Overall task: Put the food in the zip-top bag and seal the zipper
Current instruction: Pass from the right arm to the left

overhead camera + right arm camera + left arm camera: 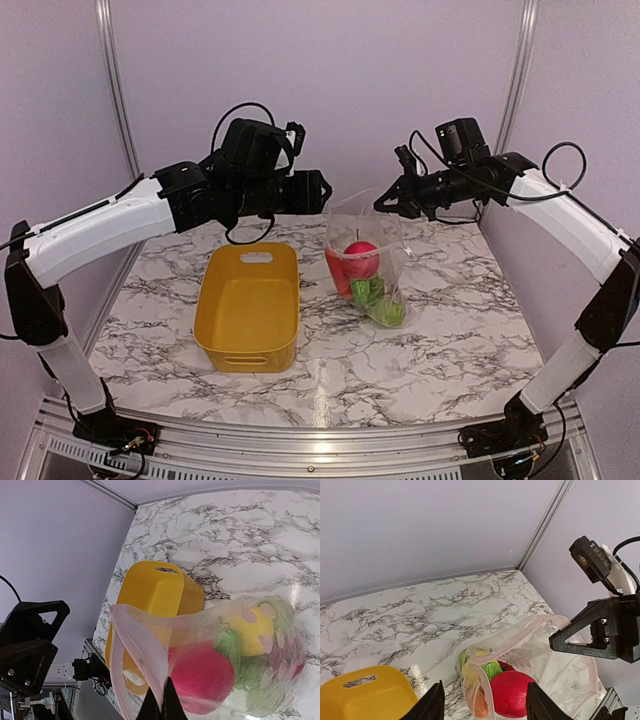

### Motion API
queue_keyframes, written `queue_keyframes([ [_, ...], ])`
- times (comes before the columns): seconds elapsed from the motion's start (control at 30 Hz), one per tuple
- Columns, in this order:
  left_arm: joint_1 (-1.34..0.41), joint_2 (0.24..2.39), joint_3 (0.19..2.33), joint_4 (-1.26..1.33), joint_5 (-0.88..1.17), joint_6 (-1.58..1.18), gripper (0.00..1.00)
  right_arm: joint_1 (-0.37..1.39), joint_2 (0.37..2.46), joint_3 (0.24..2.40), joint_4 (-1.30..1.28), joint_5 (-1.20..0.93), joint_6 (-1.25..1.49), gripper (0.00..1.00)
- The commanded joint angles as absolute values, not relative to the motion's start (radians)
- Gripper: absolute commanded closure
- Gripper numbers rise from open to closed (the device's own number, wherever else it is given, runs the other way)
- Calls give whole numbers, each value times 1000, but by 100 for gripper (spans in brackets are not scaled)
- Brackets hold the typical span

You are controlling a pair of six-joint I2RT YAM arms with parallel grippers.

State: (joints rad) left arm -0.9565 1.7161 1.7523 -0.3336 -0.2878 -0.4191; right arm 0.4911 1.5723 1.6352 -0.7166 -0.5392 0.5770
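My right claw (161,706) pinches the zipper (135,645) to hang the zip-top bag (372,240) upright just right of the yellow tub (248,305), so the food (362,262) settles at its bottom, while my left claw (485,692) gapes wide and empty just left of the bag's mouth, probably to catch the mouth's other corner.

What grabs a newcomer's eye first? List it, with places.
The clear zip-top bag is held up by its top edge in the shut right gripper above the marble table's middle, a red apple and green toy food showing through. The bright yellow tub stands beside it on the left arm's side, and the left gripper hovers open near the bag's mouth.
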Motion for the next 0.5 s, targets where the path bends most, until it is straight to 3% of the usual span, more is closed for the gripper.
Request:
queue_keyframes([
  [0.0, -948, 1751, 1719, -440, -201, -491, 52, 500, 1540, 1631, -672, -558, 585, 100],
  [0.47, -939, 1886, 1854, -555, -143, -541, 58, 500, 1531, 1619, -665, -559, 586, 100],
])
